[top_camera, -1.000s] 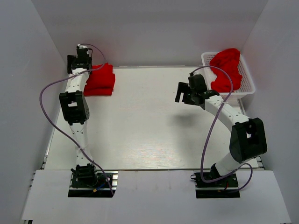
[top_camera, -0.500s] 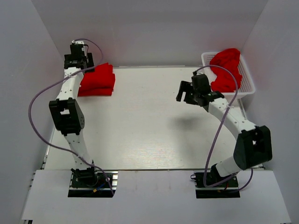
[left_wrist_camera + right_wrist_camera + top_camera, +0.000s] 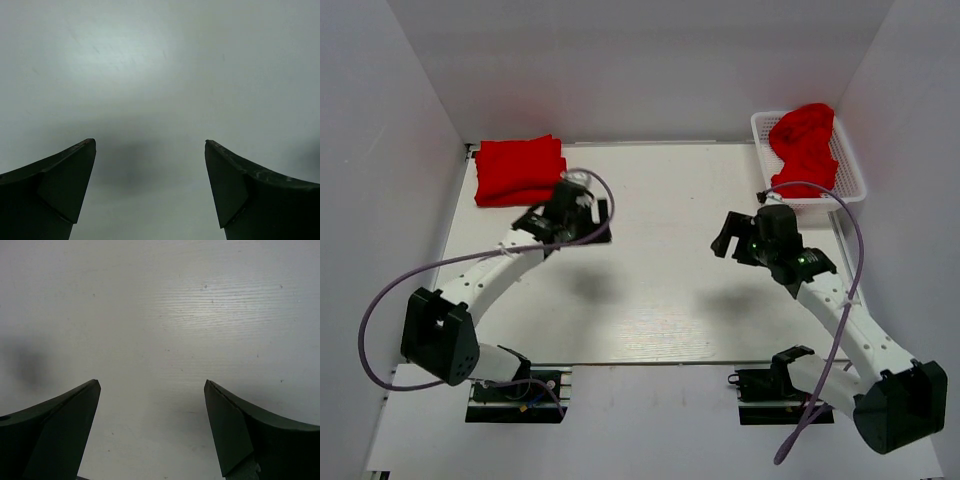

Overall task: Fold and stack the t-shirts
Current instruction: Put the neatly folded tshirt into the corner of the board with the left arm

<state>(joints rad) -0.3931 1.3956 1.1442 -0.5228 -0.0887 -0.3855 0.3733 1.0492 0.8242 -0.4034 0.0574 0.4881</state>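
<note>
The white lattice plastic basket (image 3: 853, 180) sits at the far right corner of the bench (image 3: 660, 300). A crumpled heap of red t-shirts (image 3: 803, 145) fills it, soft and rumpled, mounded above the rim. Its length runs from the far rim towards the near one, and how many are in it I cannot tell.

At the far left corner lies a folded stack of red t-shirts (image 3: 518, 170), a neat flat rectangle of plain cloth with its long side running left to right.

The left pincer (image 3: 150, 144) hangs over bare bench near that stack, its dark fingers spread wide with nothing between them. The right pincer (image 3: 151, 382) hovers over the pale, faintly grained surface near the basket's front, likewise spread and empty.
</note>
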